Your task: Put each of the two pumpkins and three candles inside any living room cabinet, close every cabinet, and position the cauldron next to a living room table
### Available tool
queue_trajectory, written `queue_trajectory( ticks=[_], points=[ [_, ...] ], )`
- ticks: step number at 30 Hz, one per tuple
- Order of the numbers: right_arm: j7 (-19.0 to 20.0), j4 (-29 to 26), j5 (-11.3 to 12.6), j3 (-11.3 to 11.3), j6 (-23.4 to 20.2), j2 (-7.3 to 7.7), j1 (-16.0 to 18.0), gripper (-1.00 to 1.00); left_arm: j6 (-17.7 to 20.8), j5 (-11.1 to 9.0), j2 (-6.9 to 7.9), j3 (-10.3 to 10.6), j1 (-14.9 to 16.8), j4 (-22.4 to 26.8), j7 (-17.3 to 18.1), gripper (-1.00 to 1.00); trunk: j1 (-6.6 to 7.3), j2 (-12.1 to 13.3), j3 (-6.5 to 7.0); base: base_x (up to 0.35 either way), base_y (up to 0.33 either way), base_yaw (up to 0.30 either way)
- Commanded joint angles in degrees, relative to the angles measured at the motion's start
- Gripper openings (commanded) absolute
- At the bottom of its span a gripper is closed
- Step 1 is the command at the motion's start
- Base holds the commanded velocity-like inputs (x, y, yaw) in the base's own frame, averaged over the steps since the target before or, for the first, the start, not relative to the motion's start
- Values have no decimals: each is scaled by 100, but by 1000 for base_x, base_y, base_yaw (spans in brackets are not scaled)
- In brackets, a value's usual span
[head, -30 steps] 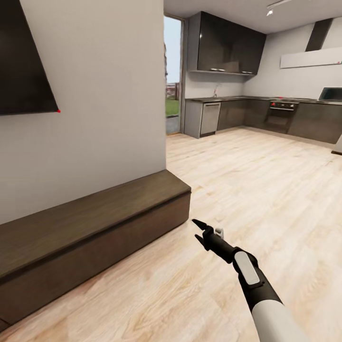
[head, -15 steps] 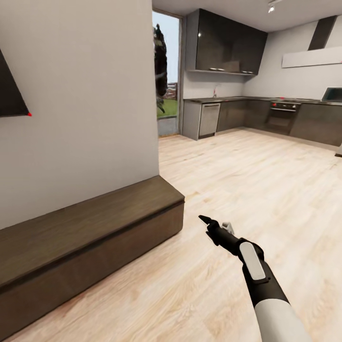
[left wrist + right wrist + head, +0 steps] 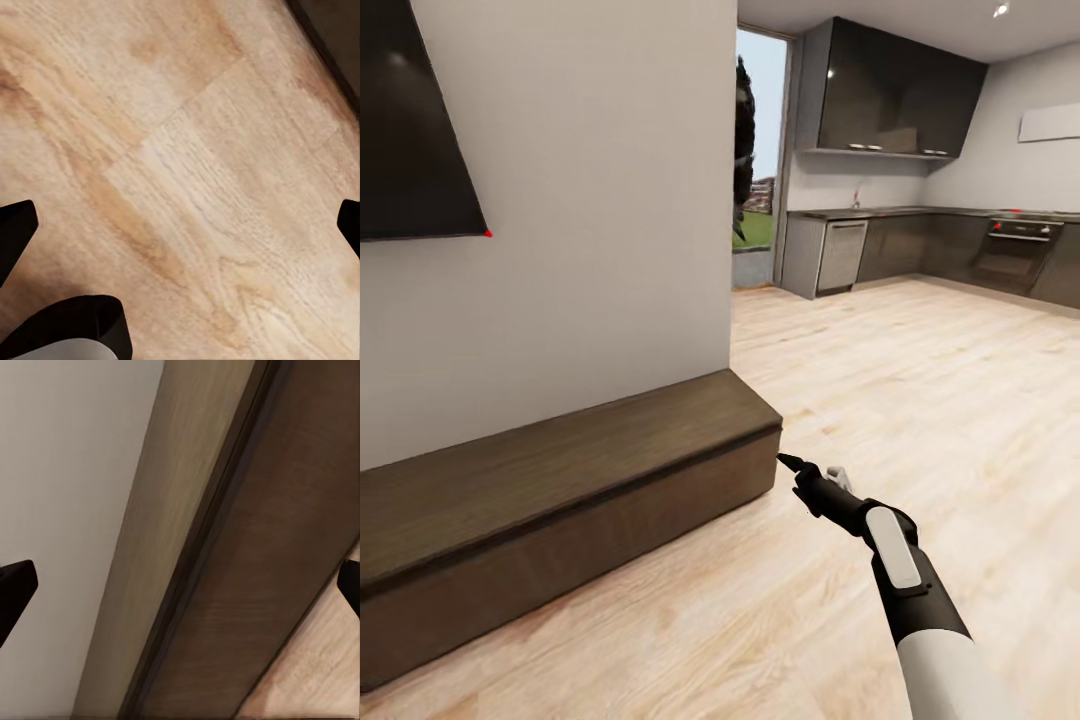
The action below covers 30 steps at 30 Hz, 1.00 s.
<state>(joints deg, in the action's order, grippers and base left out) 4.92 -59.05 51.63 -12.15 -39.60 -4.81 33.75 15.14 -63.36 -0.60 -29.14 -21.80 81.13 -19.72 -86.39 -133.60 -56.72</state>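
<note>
The long, low dark-brown cabinet (image 3: 560, 470) runs along the white wall at the left, and its flat fronts look closed. My right gripper (image 3: 812, 472) is open and empty, held low over the floor just off the cabinet's far end. The right wrist view looks along the cabinet (image 3: 277, 547), between the wall and the floor, with the right gripper (image 3: 180, 585) spread wide. My left gripper (image 3: 180, 225) is open too, pointing down at bare wood floor (image 3: 187, 172). The pumpkins, candles, cauldron and table are out of view.
A dark TV (image 3: 410, 130) hangs on the wall above the cabinet. Past the wall's corner are a glass doorway (image 3: 755, 170) and a kitchen with dark upper cabinets (image 3: 900, 90) and an oven (image 3: 1015, 245). Light wood floor (image 3: 920, 400) stretches to the right.
The whole head view swung right, then back left, so more of the TV shows again: the camera moved. The right arm holds nearly the same pose.
</note>
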Motion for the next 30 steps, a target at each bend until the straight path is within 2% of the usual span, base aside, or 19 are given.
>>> queue_trajectory(
  ticks=[1,9,19,21,22,23,24,25,26,29,30],
  points=[
    [0,0,3,0,-1,-1,0,100,-2,-2,0,-3,0,-4,-3,100,-23,-42,-15,1,-1,273],
    [24,13,10,-13,2,6,-23,100,-10,-8,-2,-13,0,-12,-20,100,-198,-363,-136,0,0,219],
    [241,84,27,-35,56,-45,-122,100,-14,1,-6,15,15,-10,-28,100,-418,-764,-312,0,0,24],
    [-50,377,23,-15,248,-169,-82,100,-17,9,-19,29,31,-10,-49,100,-462,-844,-348,0,0,3],
    [-202,526,21,-10,522,-258,-67,100,-18,12,-30,33,39,-10,-61,100,-484,-884,-366,0,0,2],
    [-310,732,48,-24,1020,-340,-52,100,-19,11,-40,36,46,-10,-71,100,-506,-924,-384,0,0,0],
    [-301,781,87,-22,1135,-362,-50,100,-19,12,-41,37,47,-10,-72,100,-528,-964,-402,0,0,0],
    [-190,850,226,-15,1301,-391,-48,100,-19,14,-41,38,52,-12,-68,100,-530,-966,-424,0,0,0],
    [127,924,505,-2,1451,-416,-47,100,-19,16,-42,43,61,-17,-56,100,-533,-967,-446,0,0,0],
    [439,987,763,6,1558,-442,-47,100,-20,20,-40,49,70,-47,-48,100,-541,-971,-513,0,0,0],
    [582,1014,887,12,1631,-518,-75,100,-20,20,-40,54,75,-76,-36,100,-543,-972,-535,0,0,0]
  ],
)
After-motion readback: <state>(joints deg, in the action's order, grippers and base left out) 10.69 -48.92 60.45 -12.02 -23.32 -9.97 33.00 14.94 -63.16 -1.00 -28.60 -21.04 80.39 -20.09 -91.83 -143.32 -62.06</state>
